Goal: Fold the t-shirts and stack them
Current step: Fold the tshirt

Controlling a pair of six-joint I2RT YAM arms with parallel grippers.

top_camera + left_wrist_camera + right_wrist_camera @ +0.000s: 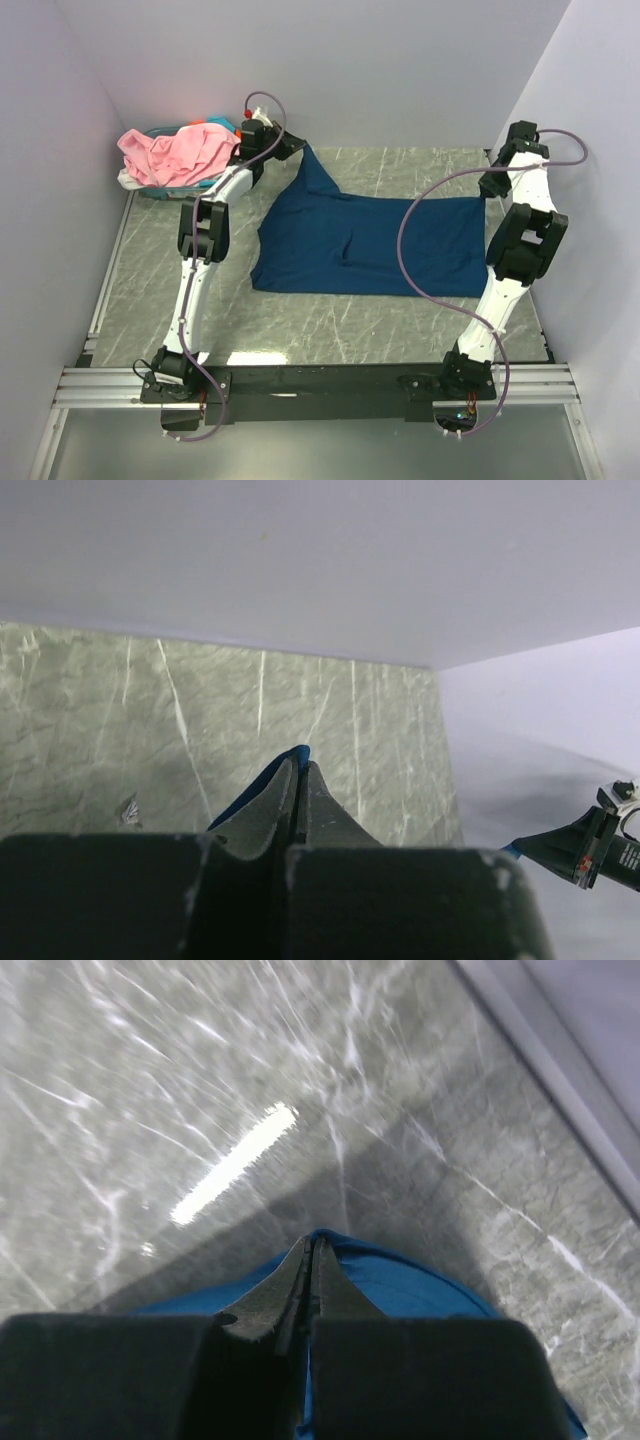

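We see the left gripper (300, 768) closed tight on a fold of the navy t-shirt (262, 785), with a blue edge showing beside its fingertips; from above, that gripper (293, 148) holds the shirt's far left corner lifted into a peak at about 11 o'clock of the cloth. The right gripper (314, 1248) is likewise clamped on blue cloth (400, 1282), which bunches under and around its fingers; in the top view it (490, 186) sits at the shirt's far right corner, about 2 o'clock.

Between the two, the navy t-shirt (370, 245) lies spread across the middle of the marbled table (330, 325), its near edge flat and a crease running through the centre; we cannot make out any print.

The right arm's purple cable (405, 250) arches across the shirt's right part and hides a strip of it; the left arm runs along the cloth's 9 o'clock side, just beside it.

At 10 o'clock, in the far left corner, a teal basket (212, 184) stands close to the left of the left gripper; a pink t-shirt (175, 150) is heaped over its rim, with pale cloth (127, 179) at its left.
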